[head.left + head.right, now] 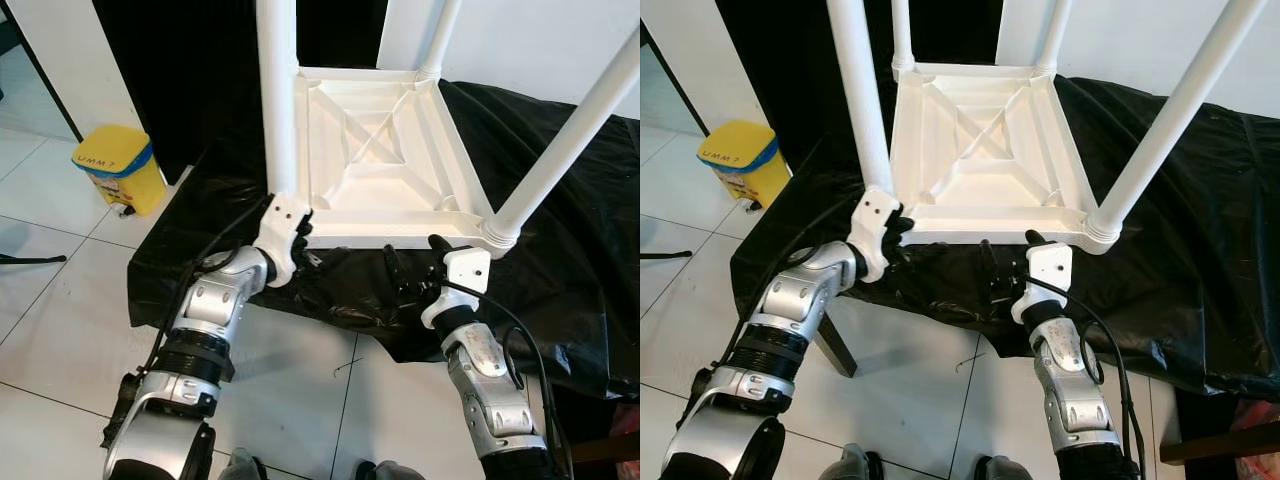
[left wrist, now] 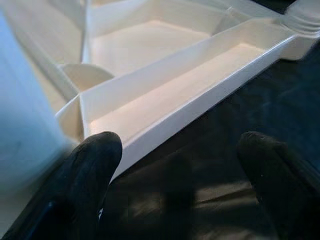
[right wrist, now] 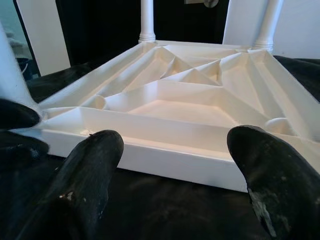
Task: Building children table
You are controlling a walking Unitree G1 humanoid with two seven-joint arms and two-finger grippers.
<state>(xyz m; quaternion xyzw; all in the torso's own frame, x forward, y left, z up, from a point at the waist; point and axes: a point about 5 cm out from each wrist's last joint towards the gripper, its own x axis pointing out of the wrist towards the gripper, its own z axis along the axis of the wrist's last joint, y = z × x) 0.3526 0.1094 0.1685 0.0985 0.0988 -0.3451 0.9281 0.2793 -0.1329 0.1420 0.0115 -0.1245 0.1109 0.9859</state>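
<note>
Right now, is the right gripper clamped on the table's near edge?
No: in the right wrist view the right gripper is open, just short of the upturned white table.

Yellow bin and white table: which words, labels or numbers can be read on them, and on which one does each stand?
"UMM 7", in dark letters on the lid of the yellow bin; the last character is not sure.
The label on the front of the bin is too blurred to read.
White table, upside down: no text seen.

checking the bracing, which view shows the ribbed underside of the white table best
The right eye view: the upturned white plastic table's ribbed underside lies whole, seen from above. The left eye view matches it; the right wrist view sees it low and slanted, the left wrist view one corner.
</note>
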